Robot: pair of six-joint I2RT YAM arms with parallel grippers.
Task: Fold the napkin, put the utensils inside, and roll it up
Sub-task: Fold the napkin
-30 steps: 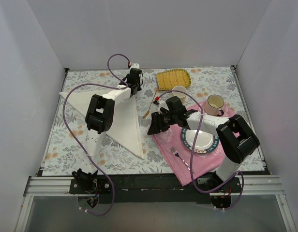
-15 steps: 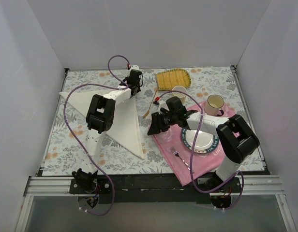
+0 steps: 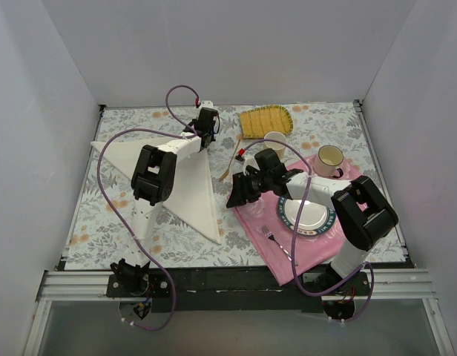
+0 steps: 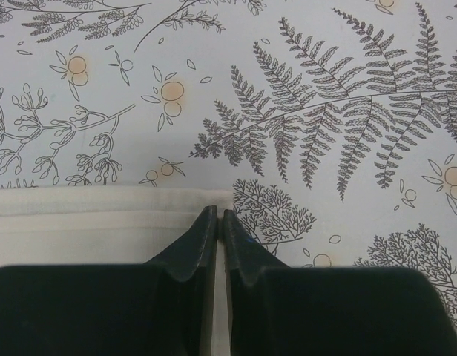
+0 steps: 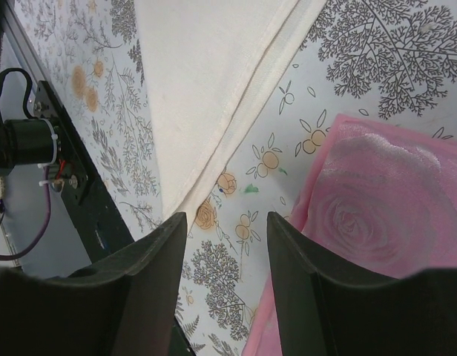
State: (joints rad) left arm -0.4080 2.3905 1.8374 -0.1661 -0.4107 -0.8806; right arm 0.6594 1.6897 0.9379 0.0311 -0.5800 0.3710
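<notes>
Cream-white napkin [image 3: 197, 191] folded into a triangle, lying flat on the counter [image 3: 102, 222] left of the pink placemat [image 3: 269, 248], its near point close to the mat's left edge. Slim gold utensil [image 3: 227, 169] lies flat and slanted, just beyond the mat's far-left corner.

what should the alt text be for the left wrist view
The left gripper, seen from just behind its two dark fingers, is closed on the hem of the cream napkin near its corner. The napkin lies flat on a pale tablecloth printed with ferns and small orange fruit, which fills the rest of the view.
</notes>
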